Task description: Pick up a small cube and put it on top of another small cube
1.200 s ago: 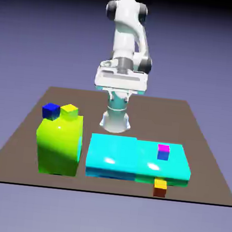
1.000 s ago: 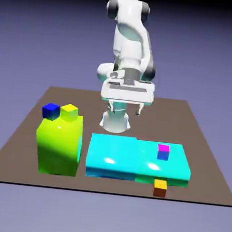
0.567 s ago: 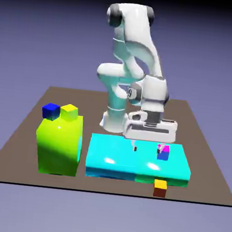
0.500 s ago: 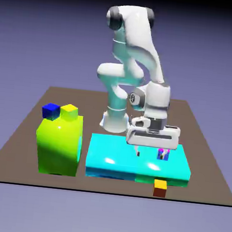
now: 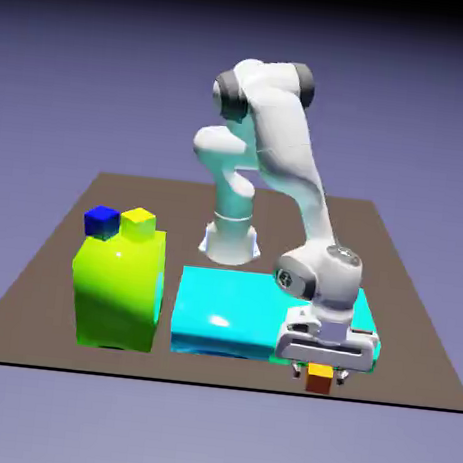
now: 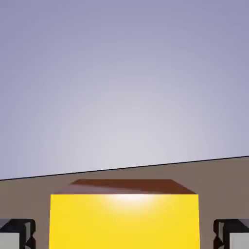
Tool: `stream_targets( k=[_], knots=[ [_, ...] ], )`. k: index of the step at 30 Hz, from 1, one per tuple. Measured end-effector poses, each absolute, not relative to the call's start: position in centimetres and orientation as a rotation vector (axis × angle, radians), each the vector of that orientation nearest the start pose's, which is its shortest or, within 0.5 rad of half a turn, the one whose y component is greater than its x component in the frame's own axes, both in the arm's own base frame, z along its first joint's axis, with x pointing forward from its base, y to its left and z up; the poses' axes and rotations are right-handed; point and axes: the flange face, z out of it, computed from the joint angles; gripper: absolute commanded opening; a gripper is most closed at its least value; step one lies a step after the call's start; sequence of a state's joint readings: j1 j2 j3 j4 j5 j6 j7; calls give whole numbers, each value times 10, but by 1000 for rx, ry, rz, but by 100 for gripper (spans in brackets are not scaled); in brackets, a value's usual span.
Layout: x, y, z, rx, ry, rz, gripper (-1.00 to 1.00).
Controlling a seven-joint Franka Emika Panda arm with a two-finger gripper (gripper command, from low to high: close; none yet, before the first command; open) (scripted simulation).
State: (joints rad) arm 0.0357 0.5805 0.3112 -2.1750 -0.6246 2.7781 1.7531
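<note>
Your gripper (image 5: 319, 373) sits low over the tiny yellow-orange-topped cube with brown-orange sides (image 5: 319, 378), just in front of the cyan slab (image 5: 227, 311) at the brown worktop (image 5: 40, 276) edge. Jaws are spread, one either side of the cube (image 6: 124, 219), centred between them, seemingly not yet pinching; you'd likely just close.

No readable text, labels or numbers anywhere

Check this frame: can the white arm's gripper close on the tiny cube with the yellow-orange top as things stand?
Probably yes. The gripper sits low over the tiny yellow-orange-topped cube at the brown table's near edge. In the hand view the cube lies between both fingertips, gaps either side, nothing blocking.
</note>
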Motion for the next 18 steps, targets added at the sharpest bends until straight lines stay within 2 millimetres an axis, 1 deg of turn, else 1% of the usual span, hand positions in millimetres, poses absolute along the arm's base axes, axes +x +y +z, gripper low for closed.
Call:
stream_targets(
  k=[3, 4, 5, 12, 18],
  knots=[
    [505, 219, 182, -2800, 1322, -166, -100],
    [503, 219, 193, -2802, 1320, -167, -100],
    [503, 219, 193, -2802, 1320, -167, -100],
    [457, 231, 257, -2898, 1137, -171, -100],
    [408, 237, 299, -2955, 963, -163, -100]
  ],
)
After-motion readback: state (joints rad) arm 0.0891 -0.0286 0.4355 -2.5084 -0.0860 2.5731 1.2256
